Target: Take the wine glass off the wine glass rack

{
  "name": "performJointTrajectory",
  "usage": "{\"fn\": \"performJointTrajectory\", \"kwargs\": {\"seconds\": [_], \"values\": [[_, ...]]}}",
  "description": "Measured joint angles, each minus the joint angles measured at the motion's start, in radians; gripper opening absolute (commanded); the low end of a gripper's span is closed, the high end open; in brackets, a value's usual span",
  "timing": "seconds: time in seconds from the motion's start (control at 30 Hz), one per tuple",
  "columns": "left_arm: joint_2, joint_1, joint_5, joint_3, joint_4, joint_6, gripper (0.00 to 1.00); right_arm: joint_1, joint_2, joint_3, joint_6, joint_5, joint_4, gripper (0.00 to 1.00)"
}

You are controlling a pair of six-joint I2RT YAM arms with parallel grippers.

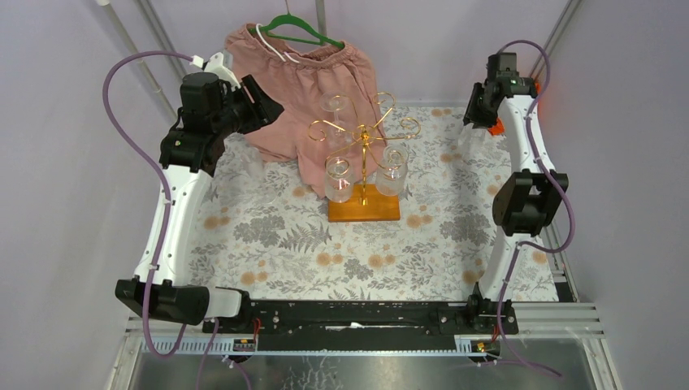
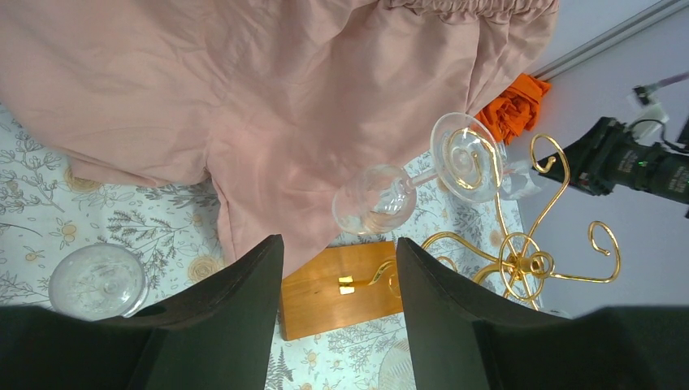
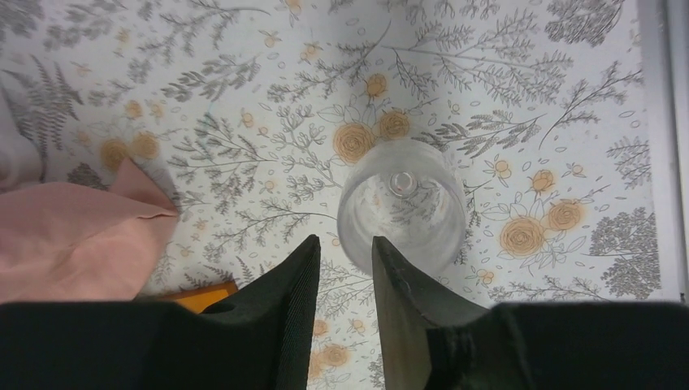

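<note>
The wine glass rack (image 1: 363, 138) stands mid-table, gold curled arms on a post over an orange-brown wooden base (image 1: 364, 209). Three clear wine glasses hang upside down on it: back left (image 1: 337, 106), front left (image 1: 337, 177), front right (image 1: 392, 169). My left gripper (image 1: 264, 101) is open and empty, up at the back left of the rack; in its wrist view (image 2: 337, 240) the base (image 2: 337, 284) and a hanging glass (image 2: 375, 201) lie ahead. My right gripper (image 1: 475, 114) is open at the far right, above a glass (image 3: 400, 213) standing on the table, its fingertips (image 3: 345, 238) just short of it.
Pink shorts (image 1: 305, 77) on a green hanger (image 1: 296, 28) hang behind the rack and drape onto the floral cloth (image 1: 276, 244). Another glass (image 2: 97, 280) stands on the table left of the rack. Purple walls close the sides. Orange cloth (image 2: 513, 106) lies at the back right.
</note>
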Motion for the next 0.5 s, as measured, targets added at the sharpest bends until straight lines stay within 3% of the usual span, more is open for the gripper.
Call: {"fn": "performJointTrajectory", "kwargs": {"seconds": [0.3,0.5], "values": [[0.0,0.0,0.035,-0.011,0.037,-0.023,0.62,0.0,-0.208,0.047,0.015,-0.028,-0.001,0.41],[0.032,0.0,0.158,-0.026,0.163,-0.107,0.64,0.0,-0.485,-0.144,0.069,-0.182,0.167,0.42]]}}
